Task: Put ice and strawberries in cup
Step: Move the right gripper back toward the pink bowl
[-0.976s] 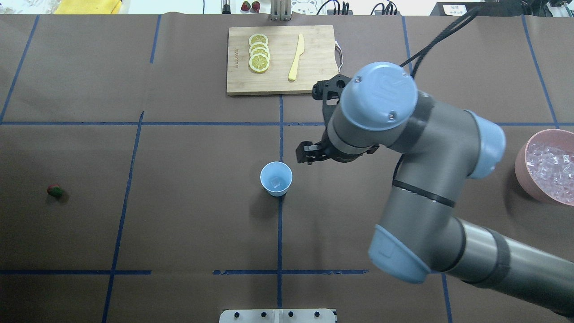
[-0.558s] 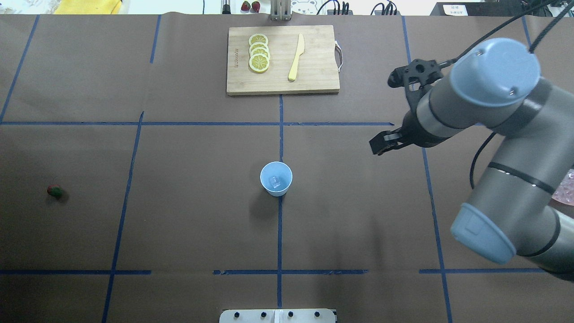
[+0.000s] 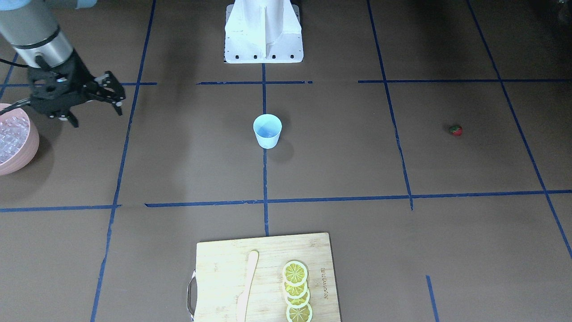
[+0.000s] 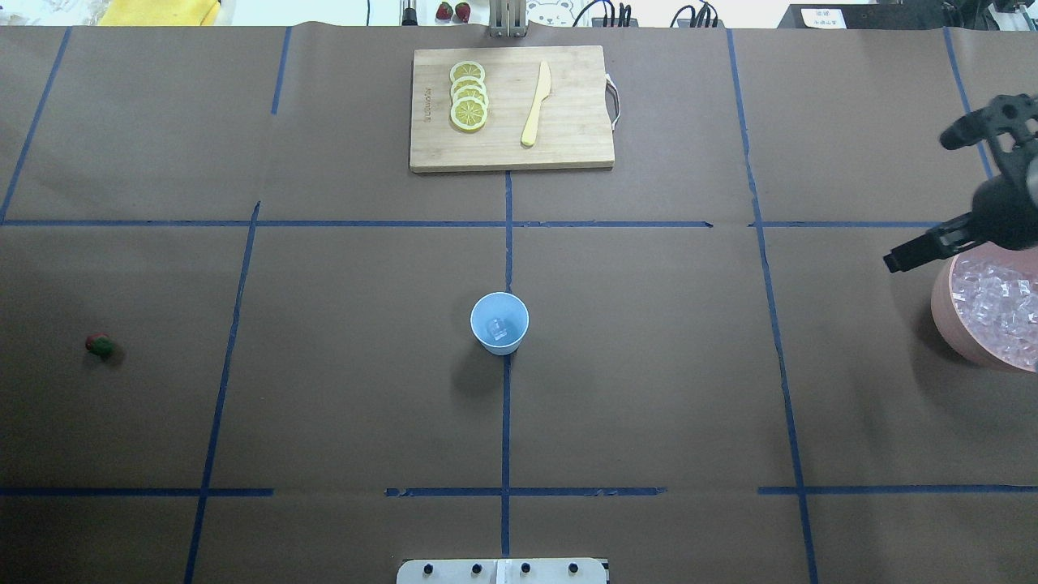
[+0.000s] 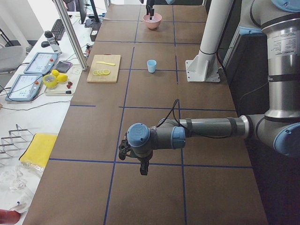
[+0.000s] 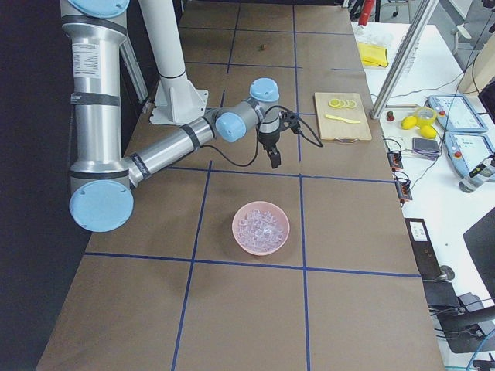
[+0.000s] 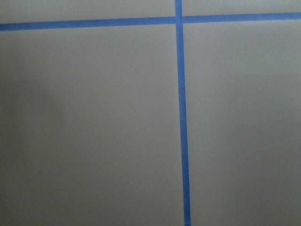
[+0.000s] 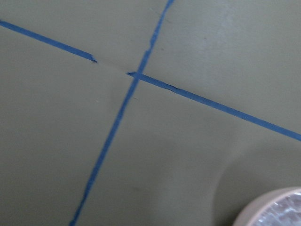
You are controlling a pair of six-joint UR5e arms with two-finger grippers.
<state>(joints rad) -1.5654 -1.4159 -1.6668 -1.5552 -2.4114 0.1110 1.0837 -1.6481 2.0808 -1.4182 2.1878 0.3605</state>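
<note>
The pale blue cup (image 4: 499, 323) stands upright at the table's middle with one clear ice cube (image 4: 496, 328) inside; it also shows in the front view (image 3: 267, 131). More ice (image 4: 993, 304) fills the pink bowl (image 4: 941, 302) at the right edge. The tiny red strawberry (image 4: 99, 345) lies far left, also seen in the front view (image 3: 455, 130). My right gripper (image 4: 896, 261) hangs open and empty above the table just beside the bowl's far-left rim, shown too in the front view (image 3: 114, 95). My left gripper (image 5: 143, 166) shows only in the left side view; I cannot tell its state.
A wooden cutting board (image 4: 568, 138) at the far middle holds several lemon slices (image 4: 469, 96) and a yellow knife (image 4: 536, 104). Blue tape lines cross the brown table cover. The robot's white base (image 3: 263, 31) stands at the near edge.
My right arm has swung from beside the cup far to the right, ending next to the pink bowl. The cup, its ice cube and the strawberry have not moved.
</note>
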